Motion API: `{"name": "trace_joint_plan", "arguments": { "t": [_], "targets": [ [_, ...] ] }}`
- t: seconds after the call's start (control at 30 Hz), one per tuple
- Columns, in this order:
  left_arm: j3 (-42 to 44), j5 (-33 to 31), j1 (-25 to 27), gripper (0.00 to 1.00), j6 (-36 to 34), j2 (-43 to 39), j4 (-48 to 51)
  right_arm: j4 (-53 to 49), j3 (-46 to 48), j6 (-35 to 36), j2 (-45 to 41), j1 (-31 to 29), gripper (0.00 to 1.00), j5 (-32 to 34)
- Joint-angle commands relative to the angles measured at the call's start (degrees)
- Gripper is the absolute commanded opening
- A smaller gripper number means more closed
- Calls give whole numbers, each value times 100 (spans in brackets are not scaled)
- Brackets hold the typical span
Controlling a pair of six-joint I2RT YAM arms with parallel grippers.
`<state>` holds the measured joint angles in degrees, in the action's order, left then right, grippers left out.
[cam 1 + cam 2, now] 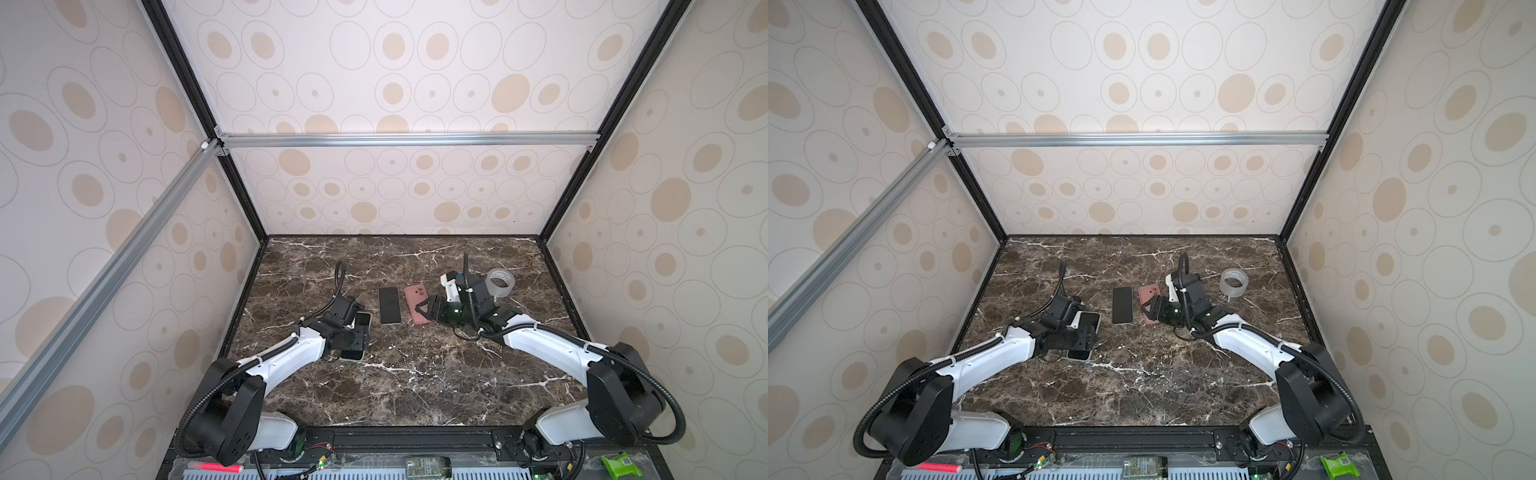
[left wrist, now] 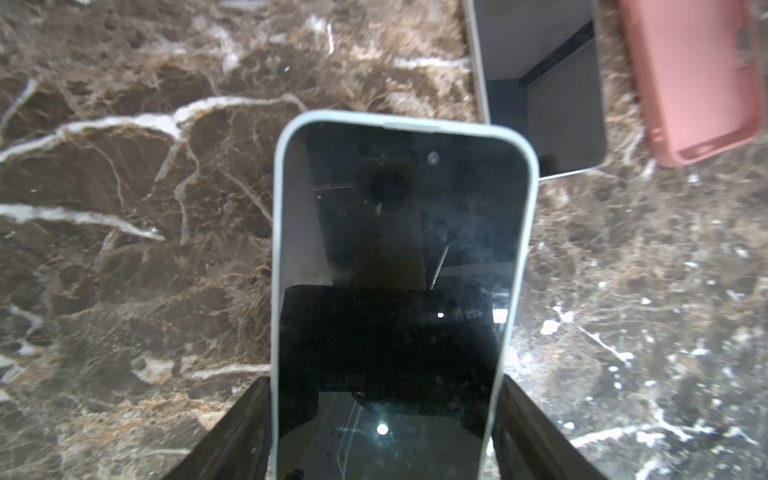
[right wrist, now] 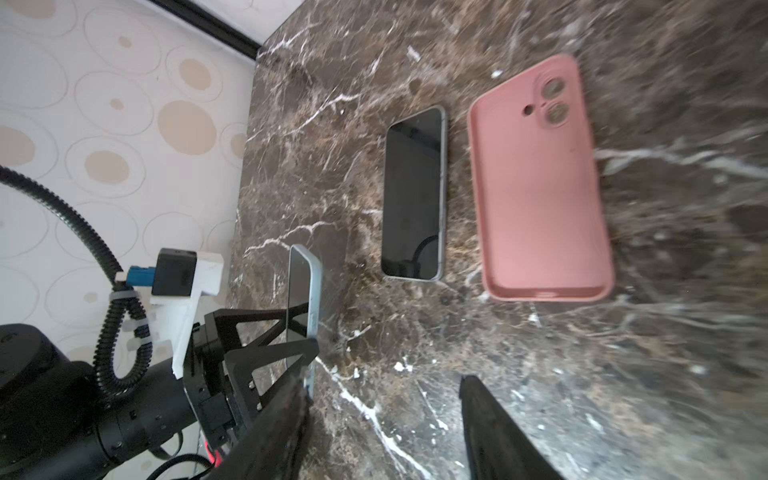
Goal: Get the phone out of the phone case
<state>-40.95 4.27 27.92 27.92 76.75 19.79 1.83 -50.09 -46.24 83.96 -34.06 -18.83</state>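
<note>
A phone in a pale blue case (image 2: pixel 399 249) sits between the fingers (image 2: pixel 232 436) of my left gripper (image 2: pixel 384 415), which is shut on its long edges and holds it off the table. In both top views this cased phone (image 1: pixel 365 319) (image 1: pixel 1090 321) is at the left, partly under the left gripper (image 1: pixel 356 334). It shows edge-on in the right wrist view (image 3: pixel 303 286). My right gripper (image 3: pixel 386 399) is open and empty, hovering at the near end of an empty pink case (image 3: pixel 540 187) (image 1: pixel 415 297).
A bare dark phone (image 1: pixel 389 305) (image 3: pixel 413 195) lies screen up between the two grippers, beside the pink case. A roll of clear tape (image 1: pixel 500 282) stands behind the right arm. A small bottle (image 1: pixel 428 466) and a green packet (image 1: pixel 619 463) lie on the front rail.
</note>
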Motion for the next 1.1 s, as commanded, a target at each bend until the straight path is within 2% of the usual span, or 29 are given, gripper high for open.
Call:
{"name": "trace_joint_plan", "arguments": {
  "t": [0.0,0.17,0.53,0.73,0.83,1.07],
  "targets": [
    [10,482,21,61,158,-340,-563,832,-169,-458,379,-301,60,-399],
    [191,1153,129,61,424,-706,-1433,2045,-158,-1049,899,-402,60,-994],
    [37,1327,402,61,433,-410,-1725,1559,-423,-741,995,-442,59,-1028],
    [-54,1345,560,60,459,-352,-1885,986,-735,-593,1265,-469,54,-1135],
    [-58,1366,603,60,494,-325,-1951,995,-800,-595,1348,-510,49,-1217],
    [-93,1343,669,60,574,-213,-2019,758,-937,-474,1447,-546,28,-1246]
  ]
}}
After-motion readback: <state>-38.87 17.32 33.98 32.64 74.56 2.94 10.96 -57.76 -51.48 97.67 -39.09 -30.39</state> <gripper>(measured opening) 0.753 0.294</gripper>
